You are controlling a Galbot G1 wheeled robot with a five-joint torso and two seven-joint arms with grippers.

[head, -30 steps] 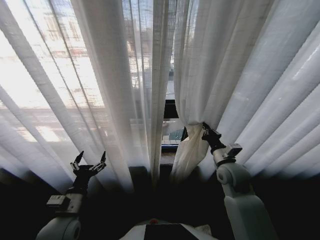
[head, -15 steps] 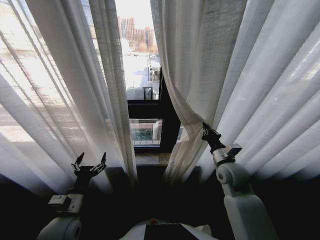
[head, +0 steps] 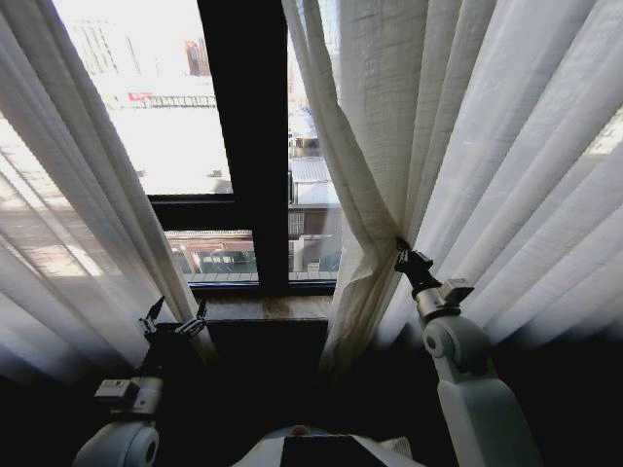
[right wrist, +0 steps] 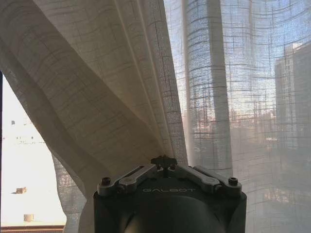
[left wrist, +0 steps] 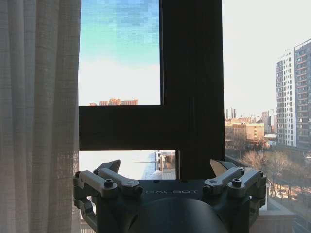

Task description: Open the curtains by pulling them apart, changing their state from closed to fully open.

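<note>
The curtains hang parted in the head view: the left panel (head: 68,224) is at the left and the right panel (head: 458,165) at the right. My right gripper (head: 403,252) is shut on the inner edge of the right panel, which bunches into folds there. In the right wrist view the right gripper (right wrist: 164,160) is closed on the right panel (right wrist: 112,92). My left gripper (head: 175,313) is low and open, holding nothing, just beside the left panel's inner edge. The left wrist view has the open left gripper (left wrist: 167,171) with the left panel (left wrist: 39,121) to one side.
A dark window frame bar (head: 248,136) and a sill (head: 263,306) stand in the gap between the panels, with city buildings beyond the glass. The same dark window frame (left wrist: 192,87) faces the left wrist camera.
The gap between the panels has widened a lot. The window frame has slid left in the picture, so the camera moved right. The right gripper stays shut on its panel; the left stays open.
</note>
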